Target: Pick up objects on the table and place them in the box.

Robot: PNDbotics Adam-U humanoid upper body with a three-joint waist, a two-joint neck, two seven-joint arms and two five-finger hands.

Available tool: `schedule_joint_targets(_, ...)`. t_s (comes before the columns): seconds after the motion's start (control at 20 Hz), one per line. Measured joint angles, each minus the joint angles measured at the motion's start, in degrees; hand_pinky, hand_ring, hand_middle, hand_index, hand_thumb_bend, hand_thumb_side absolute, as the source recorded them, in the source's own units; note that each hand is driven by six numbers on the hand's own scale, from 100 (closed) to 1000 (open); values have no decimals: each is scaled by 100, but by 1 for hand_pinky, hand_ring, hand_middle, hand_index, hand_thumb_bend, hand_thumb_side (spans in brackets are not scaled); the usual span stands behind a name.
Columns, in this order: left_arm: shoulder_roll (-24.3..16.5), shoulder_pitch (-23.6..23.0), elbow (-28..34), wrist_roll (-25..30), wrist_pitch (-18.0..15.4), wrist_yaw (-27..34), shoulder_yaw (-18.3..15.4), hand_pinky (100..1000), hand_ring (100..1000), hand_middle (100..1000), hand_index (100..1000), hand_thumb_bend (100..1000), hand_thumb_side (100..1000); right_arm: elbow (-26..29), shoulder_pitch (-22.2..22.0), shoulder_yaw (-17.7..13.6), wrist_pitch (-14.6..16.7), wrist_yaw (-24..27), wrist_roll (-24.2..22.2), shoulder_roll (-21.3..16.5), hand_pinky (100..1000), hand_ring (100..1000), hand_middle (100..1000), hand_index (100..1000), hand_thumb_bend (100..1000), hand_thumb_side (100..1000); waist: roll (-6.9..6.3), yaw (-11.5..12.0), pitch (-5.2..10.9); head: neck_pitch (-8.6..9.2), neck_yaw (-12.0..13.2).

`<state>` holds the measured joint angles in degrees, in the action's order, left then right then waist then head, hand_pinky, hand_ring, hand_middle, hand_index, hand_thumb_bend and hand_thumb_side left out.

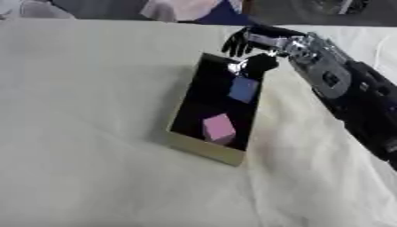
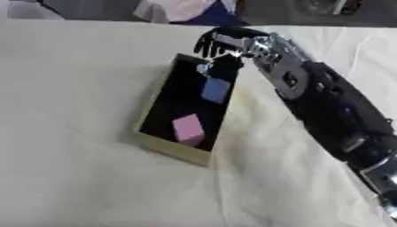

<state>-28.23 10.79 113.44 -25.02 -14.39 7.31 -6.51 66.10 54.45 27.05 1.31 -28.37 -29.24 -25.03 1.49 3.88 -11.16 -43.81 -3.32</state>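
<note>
A shallow box (image 1: 203, 150) with a tan rim and dark inside lies on the cloth, its long side running away from me. A pink cube (image 1: 219, 128) rests in its near half. A blue block (image 1: 243, 89) sits tilted in the far half, just under my right hand (image 1: 252, 42). That hand hovers over the box's far end with fingers spread and nearly level, holding nothing; the block is apart from it. Whether the blue block rests on the box floor or is in the air I cannot tell. My left hand shows in neither view.
A cream cloth (image 1: 85, 111) covers the table, with wide bare stretches left of the box and in front of it. My right forearm (image 1: 341, 84) slants in from the lower right, alongside the box's right wall.
</note>
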Motion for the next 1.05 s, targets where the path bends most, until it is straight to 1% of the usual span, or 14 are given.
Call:
schedule_joint_targets(0.05, 0, 4, 0, -1, -1, 0, 0, 700, 745, 749, 879, 263, 702, -16, 4, -1, 53, 0, -84, 3, 793, 794, 747, 868, 100, 548, 2, 1, 0, 0, -4)
schedule_joint_targets(0.15, 1, 8, 0, -8, -8, 0, 0, 700, 745, 749, 878, 264, 702, -30, 25, -29, 138, -46, -237, 3, 798, 805, 761, 873, 100, 556, 4, 1, 0, 0, -7)
schedule_joint_targets(0.3, 2, 9, 0, -18, -18, 0, -1, 700, 745, 749, 878, 264, 701, -31, 57, -103, 216, -212, -358, 3, 792, 800, 755, 866, 100, 520, 14, 1, 0, 0, -7)
schedule_joint_targets(0.45, 3, 10, 0, -21, -21, 0, -2, 700, 744, 749, 877, 265, 699, -12, 63, -191, 268, -374, -348, 3, 781, 788, 735, 847, 100, 484, 20, 1, 1, 0, -2)
schedule_joint_targets(0.55, 3, 10, 0, -24, -23, -3, -4, 700, 744, 749, 877, 267, 700, 66, 62, -310, 270, -507, -254, 0, 781, 787, 728, 840, 100, 478, 17, 1, 3, 0, 4)
schedule_joint_targets(0.7, 3, 9, 0, -38, -32, -13, -8, 701, 744, 749, 877, 271, 701, 340, 37, -565, 196, -734, -45, -51, 785, 795, 739, 833, 100, 467, 7, -7, 8, 0, 20)
schedule_joint_targets(0.8, 3, 6, 0, -54, -43, -24, -13, 701, 743, 749, 876, 273, 701, 577, -30, -781, 106, -900, 116, -140, 793, 808, 753, 847, 100, 459, 5, -31, 16, 0, 25)
schedule_joint_targets(1.0, 4, -22, 0, -104, -59, -49, -53, 701, 743, 749, 876, 282, 717, 1117, -295, -1306, -158, -1238, 455, -345, 812, 832, 775, 861, 100, 451, -16, -62, 15, 0, 92)
schedule_joint_targets(1.05, 5, -23, 0, -120, -63, -61, -64, 701, 743, 749, 875, 285, 721, 1260, -368, -1451, -234, -1328, 544, -375, 821, 842, 789, 865, 100, 464, -26, -73, 12, 0, 116)
